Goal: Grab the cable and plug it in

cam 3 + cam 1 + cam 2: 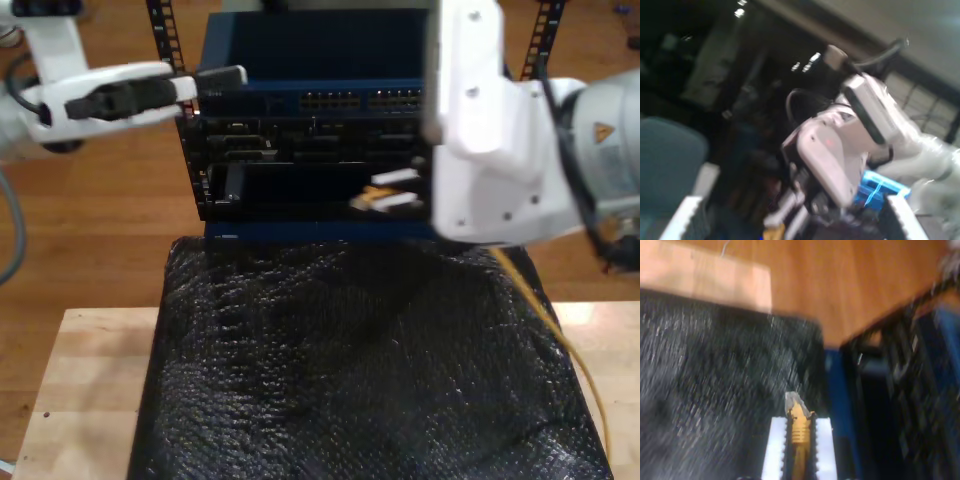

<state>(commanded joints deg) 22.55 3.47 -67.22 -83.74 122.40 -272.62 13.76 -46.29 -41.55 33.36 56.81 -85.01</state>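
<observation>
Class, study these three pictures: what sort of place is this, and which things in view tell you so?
Probably a robotics lab or networking test bench. A blue rack of network gear with rows of ports stands behind a black mat on a wooden table, and my second gripper holds a yellow cable.

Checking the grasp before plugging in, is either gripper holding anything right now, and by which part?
My second gripper is shut on the yellow cable just behind its clear plug, which sticks out past the fingertips. My first gripper is open and empty.

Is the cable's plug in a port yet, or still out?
Out. The plug juts from my second tool, shut on the cable, over black foam, short of the rack.
</observation>
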